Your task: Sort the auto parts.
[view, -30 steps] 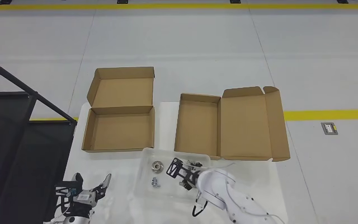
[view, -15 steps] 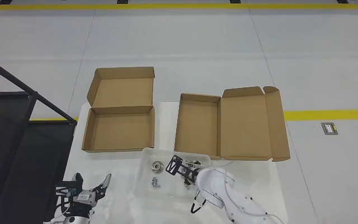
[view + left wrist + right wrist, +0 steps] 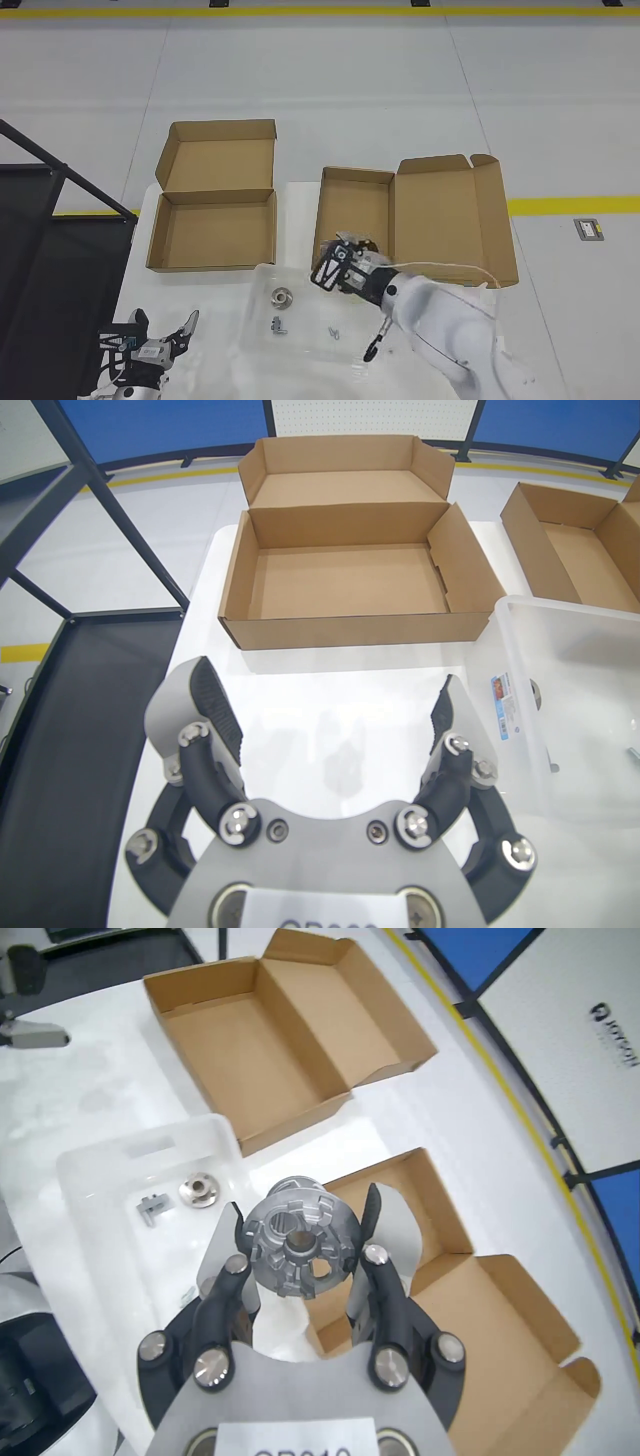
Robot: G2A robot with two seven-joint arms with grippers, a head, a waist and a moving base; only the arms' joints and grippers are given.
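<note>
Keep the right gripper (image 3: 305,1210) pinched firmly on the toothed metal hub (image 3: 300,1240), held above the near edge of the right box (image 3: 352,215); carry over its floor, lower, then release. Mind also the left box (image 3: 210,235) at far left, the clear bin (image 3: 290,268) near, and inside it the flanged bushing (image 3: 281,296) and bracket (image 3: 278,325), with no obstacle between.
</note>
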